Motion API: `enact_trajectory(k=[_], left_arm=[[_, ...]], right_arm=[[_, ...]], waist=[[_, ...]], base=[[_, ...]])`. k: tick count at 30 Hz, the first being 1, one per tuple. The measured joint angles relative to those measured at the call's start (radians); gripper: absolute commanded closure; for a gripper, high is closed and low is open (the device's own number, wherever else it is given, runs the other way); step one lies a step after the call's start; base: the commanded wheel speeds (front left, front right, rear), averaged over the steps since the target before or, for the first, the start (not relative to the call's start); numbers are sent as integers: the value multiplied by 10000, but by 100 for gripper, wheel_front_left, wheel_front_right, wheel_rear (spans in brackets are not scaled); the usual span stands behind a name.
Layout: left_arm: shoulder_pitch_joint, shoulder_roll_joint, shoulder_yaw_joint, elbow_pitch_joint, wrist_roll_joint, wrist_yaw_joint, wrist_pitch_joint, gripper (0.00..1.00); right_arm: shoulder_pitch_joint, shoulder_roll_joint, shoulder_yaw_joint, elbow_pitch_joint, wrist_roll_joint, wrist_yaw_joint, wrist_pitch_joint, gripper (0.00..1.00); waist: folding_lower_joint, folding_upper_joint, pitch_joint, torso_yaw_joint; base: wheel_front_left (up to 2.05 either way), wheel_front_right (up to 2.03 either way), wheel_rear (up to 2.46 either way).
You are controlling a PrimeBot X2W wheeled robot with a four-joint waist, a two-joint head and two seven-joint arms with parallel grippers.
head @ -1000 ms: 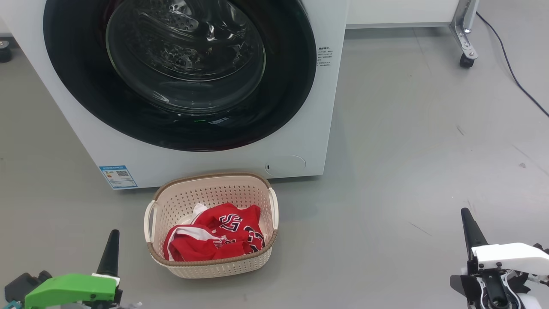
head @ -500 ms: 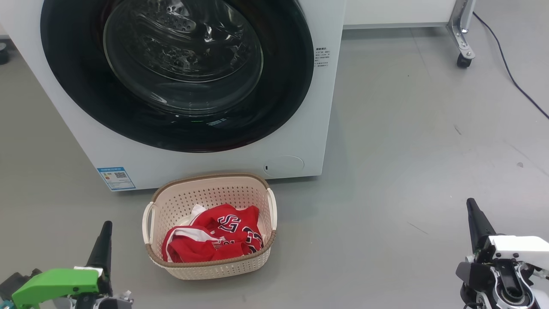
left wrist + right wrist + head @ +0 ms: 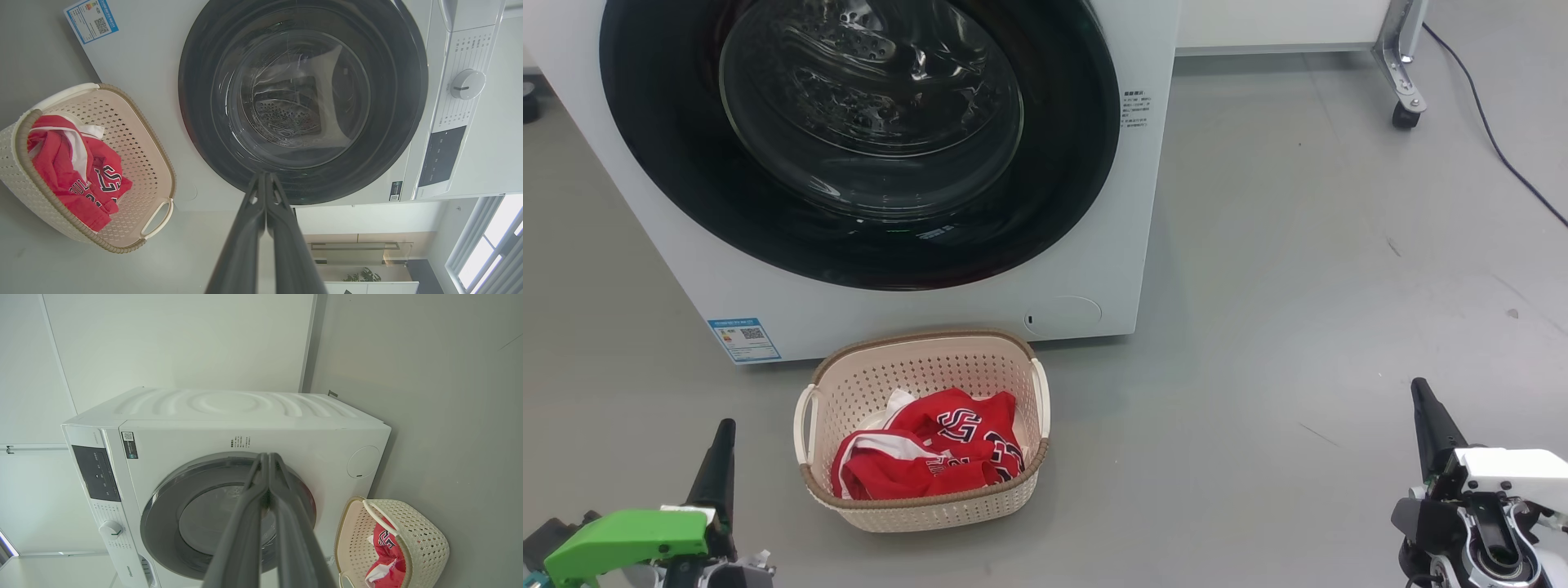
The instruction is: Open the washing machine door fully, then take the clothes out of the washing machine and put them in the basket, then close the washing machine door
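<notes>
Grey floor [image 3: 1298,286], washing machine door [image 3: 1062,204] shut, basket [image 3: 923,336] loaded.
Nothing has shifted in the last half second: the left hand [image 3: 264,179] and right hand [image 3: 267,457] keep their fingers pressed together, empty. The clothes [image 3: 931,457] lie in the basket, ahead and nearer the left hand, so the task looks finished.

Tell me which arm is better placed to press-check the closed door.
Probably left: the left arm sits in front of the washing machine, jaws shut, facing the washing machine door; the right arm is off past the machine's side.
</notes>
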Motion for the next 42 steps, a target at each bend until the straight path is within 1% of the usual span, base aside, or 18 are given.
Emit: enact_trajectory(k=[42], left_arm=[[-9, 0, 21, 46, 2, -2, 10, 100]], right_arm=[[-94, 4, -58, 104, 0, 21, 13, 100]], waist=[[0, 0, -5, -1]], base=[[0, 0, 0]])
